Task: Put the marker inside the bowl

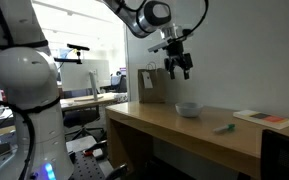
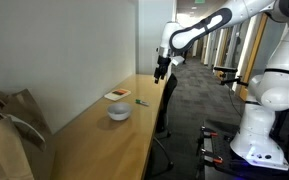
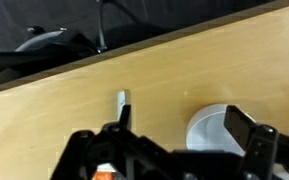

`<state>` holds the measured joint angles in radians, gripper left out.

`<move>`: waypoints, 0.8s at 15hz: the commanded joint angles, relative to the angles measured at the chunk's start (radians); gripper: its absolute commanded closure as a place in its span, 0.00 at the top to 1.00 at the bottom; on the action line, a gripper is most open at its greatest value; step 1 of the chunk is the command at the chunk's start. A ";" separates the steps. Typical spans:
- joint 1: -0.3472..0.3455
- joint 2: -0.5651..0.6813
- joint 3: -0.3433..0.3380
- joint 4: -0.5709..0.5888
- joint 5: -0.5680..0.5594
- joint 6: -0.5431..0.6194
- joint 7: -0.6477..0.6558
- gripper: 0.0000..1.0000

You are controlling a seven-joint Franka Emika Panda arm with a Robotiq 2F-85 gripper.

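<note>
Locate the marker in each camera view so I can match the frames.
Exterior view: the marker lies right of the bowl, near the front edge of the table.
Exterior view: the marker lies right of the bowl, slightly beyond it.
Wrist view: a small stick left of the bowl, probably the marker; colour unclear.
Shared landmark: the bowl.

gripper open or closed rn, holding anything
gripper: open, holding nothing; the marker lies on the table.
</note>
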<state>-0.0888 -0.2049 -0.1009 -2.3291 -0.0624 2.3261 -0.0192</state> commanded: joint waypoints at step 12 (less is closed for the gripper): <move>-0.107 0.541 -0.001 0.343 0.167 0.055 -0.361 1.00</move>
<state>-0.1567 0.2956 -0.1264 -2.0521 0.0993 2.4451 -0.3268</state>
